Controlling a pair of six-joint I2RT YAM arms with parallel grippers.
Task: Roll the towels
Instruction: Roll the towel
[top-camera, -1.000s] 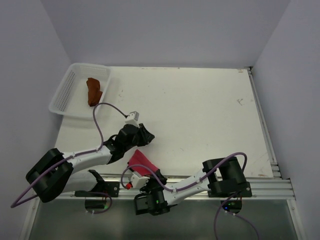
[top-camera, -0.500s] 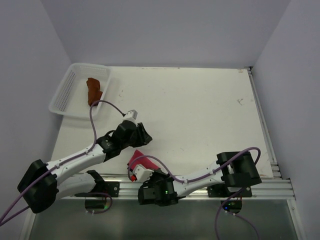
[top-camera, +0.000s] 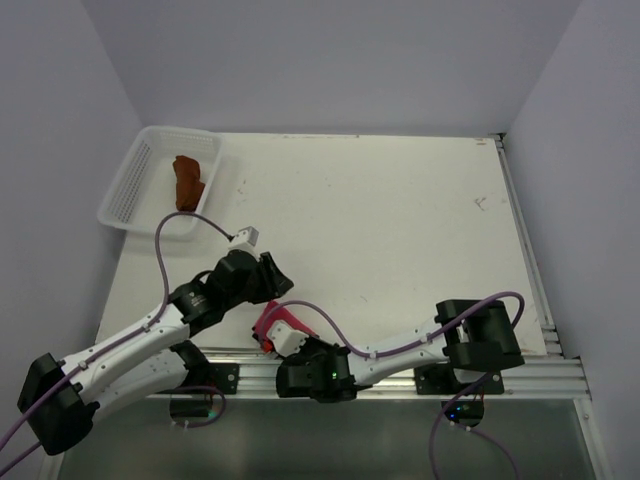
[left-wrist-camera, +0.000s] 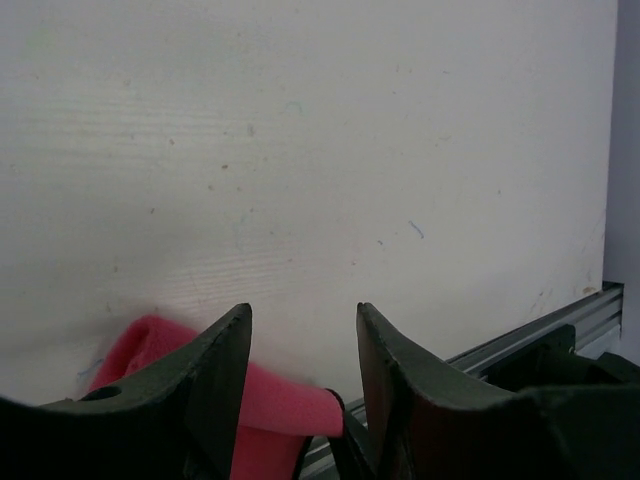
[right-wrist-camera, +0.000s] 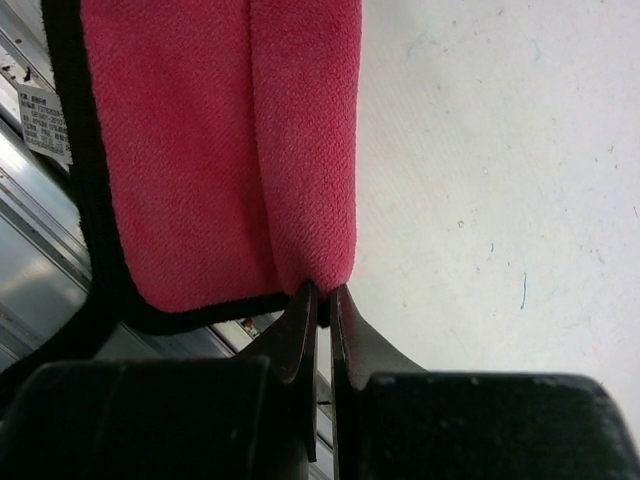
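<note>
Inside the white basket (top-camera: 126, 192) lies the rust-orange towel (top-camera: 186, 181).

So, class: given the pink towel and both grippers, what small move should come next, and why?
Probably the left gripper should come down to the other end of the pink towel's fold while the right gripper keeps its hold. Its jaws are shut on the folded edge, with only one fold made, while the left gripper hangs open nearby, gripping nothing.

Robot lab cell: plain white tabletop (top-camera: 400, 220), bare grey walls (top-camera: 330, 60), alu rail (top-camera: 540, 372) at front edge
</note>
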